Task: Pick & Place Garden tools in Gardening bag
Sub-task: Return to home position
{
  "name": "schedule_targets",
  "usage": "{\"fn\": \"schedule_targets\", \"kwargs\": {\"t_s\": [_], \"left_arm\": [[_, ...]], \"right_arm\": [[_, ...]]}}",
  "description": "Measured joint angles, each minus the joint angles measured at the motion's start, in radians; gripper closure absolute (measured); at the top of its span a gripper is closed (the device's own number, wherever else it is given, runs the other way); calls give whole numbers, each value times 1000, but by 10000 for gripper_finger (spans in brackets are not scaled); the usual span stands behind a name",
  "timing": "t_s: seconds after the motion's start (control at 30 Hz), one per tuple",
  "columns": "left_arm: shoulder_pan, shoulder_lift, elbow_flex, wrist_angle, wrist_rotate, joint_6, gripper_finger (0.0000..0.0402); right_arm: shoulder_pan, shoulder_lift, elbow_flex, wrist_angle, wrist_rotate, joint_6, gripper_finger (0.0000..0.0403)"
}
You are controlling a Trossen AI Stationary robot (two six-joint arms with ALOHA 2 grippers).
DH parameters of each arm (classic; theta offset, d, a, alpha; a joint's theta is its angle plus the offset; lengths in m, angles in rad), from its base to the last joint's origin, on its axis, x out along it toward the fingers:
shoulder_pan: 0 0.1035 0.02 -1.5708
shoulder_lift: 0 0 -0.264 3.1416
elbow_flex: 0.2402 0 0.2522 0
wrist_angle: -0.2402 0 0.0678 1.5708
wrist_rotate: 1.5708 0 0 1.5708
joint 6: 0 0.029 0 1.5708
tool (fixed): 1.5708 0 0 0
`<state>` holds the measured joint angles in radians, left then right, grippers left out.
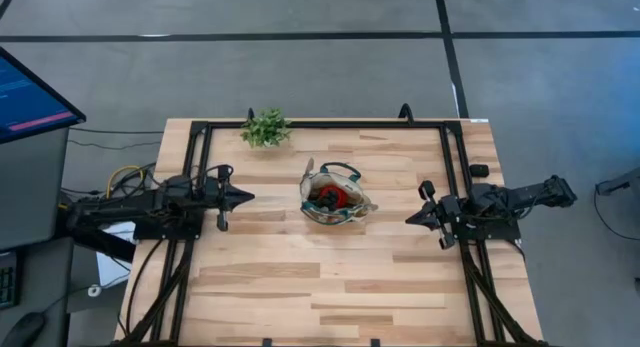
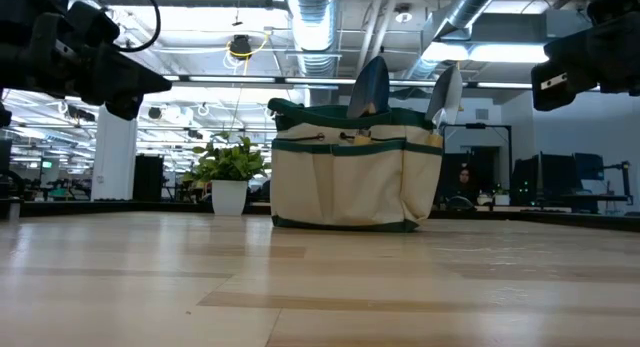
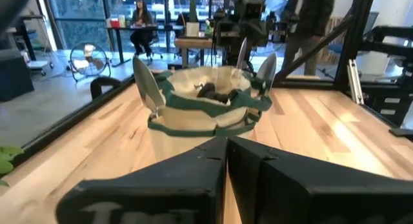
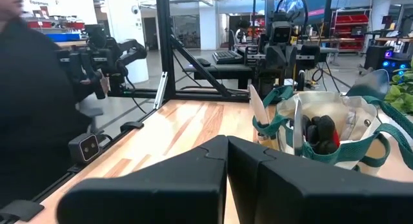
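Two empty closed hands, left hand, right hand, flanking gardening bag, potted plant well clear

One camera hangs overhead and looks straight down on the whole counter. A second sits at counter height, looking level into the room. The wrist cameras look past the left tool and the right tool, facing each other. All four share the gardening bag.
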<state>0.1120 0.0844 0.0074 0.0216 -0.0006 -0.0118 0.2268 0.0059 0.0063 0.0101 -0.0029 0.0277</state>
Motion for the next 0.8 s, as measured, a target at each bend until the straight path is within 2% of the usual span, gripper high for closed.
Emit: {"fn": "schedule_targets", "kwargs": {"t_s": [0.4,0.8], "left_arm": [[0,62,0,5,2,0,400],[0,63,0,13,2,-1,400]], "right_arm": [[0,0,0,0,0,0,403],[0,0,0,-1,0,0,403]]}}
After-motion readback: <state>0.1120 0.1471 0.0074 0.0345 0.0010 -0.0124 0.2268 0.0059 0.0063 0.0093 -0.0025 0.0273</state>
